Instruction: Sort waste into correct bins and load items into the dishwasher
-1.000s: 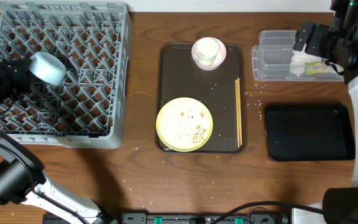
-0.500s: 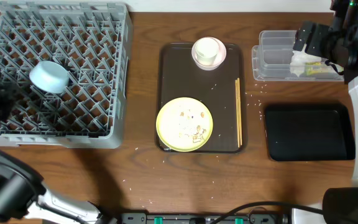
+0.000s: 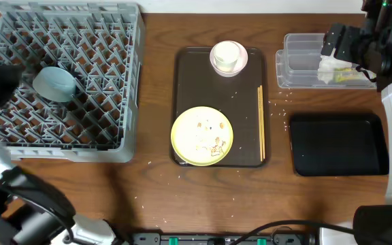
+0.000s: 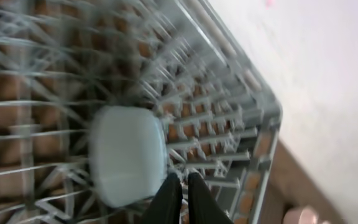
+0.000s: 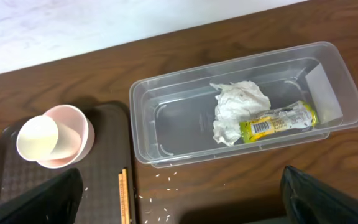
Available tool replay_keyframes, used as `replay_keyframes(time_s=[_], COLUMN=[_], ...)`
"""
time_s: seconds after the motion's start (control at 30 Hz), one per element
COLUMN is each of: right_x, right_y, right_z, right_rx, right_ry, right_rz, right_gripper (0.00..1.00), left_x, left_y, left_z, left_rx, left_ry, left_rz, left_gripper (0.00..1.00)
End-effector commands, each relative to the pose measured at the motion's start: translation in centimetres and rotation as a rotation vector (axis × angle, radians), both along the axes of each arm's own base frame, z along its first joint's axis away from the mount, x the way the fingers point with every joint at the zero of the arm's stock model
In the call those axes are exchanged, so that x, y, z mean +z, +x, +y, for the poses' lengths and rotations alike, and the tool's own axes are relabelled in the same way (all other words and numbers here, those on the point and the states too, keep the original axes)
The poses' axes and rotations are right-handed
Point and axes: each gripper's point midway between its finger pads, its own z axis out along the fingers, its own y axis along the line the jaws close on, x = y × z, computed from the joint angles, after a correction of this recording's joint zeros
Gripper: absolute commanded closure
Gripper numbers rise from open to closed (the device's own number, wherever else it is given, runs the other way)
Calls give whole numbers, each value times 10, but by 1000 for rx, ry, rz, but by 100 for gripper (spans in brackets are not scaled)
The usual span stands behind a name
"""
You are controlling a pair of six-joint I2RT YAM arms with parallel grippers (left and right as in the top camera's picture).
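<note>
Left pincer (image 4: 180, 198) pressed together, empty, by the light blue bowl (image 3: 54, 83); right pincer (image 5: 180, 186) spread over the clear tub (image 5: 166, 124); yellow plate (image 3: 202, 135) looks stiff, slick, so pinch its rim.

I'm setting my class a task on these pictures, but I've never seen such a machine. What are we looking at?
It is a robot: two arms at a table, each ending in a two-fingered pincer. One picture looks down from above; two come from wrist cameras. The left pincer is shut and holds nothing, beside a light blue bowl lying in the grey plastic dish rack. The right pincer is open by a clear plastic tub holding a crumpled white tissue and a yellow-green snack wrapper. A dark brown tray carries a pale yellow round plate, wooden chopsticks and a small white cup. A glossy black tray lies nearby.
</note>
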Motion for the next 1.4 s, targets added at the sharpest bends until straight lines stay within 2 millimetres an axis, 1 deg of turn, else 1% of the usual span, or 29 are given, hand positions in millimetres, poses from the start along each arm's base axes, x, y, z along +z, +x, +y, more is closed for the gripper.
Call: replay_keyframes(time_s=[0.0, 0.13, 0.23, 0.43, 0.63, 0.83, 0.87, 0.9, 0.97, 1.07, 1.17, 1.27, 1.37], right_x=[1, 1, 1, 1, 1, 1, 1, 1, 1, 1, 1, 1, 1], right_y=[1, 1, 1, 1, 1, 1, 1, 1, 1, 1, 1, 1, 1], right_z=[-3, -3, -3, -3, -3, -3, -3, -3, -3, -3, -3, -3, -3], right_rx=[-15, -15, -15, -15, -15, -15, -15, -15, -15, -15, -15, -15, -15], right_ry=[5, 5, 5, 5, 5, 5, 5, 5, 5, 5, 5, 5, 5], right_rz=[-3, -3, -3, -3, -3, -3, -3, -3, -3, -3, -3, -3, -3], right_gripper=[1, 1, 1, 1, 1, 1, 1, 1, 1, 1, 1, 1, 1], left_x=[-26, -43, -51, -63, -86, -88, -88, -86, -81, -57, -39, -40, -55], left_y=[16, 26, 28, 22, 16, 9, 9, 11, 19, 36, 47, 53, 51], left_z=[-6, -19, -19, 0, 10, 21, 22, 18, 5, -21, -38, -52, -47], left_rx=[12, 4, 29, 83, 88, 114, 118, 107, 53, -45, -111, -176, -140], left_ry=[216, 364, 429, 464, 431, 421, 414, 398, 346, 275, 286, 350, 402], left_rz=[141, 241, 291, 347, 399, 409, 406, 392, 336, 198, 123, 126, 203], left_gripper=[92, 92, 90, 90, 90, 90, 92, 92, 92, 93, 93, 92, 92])
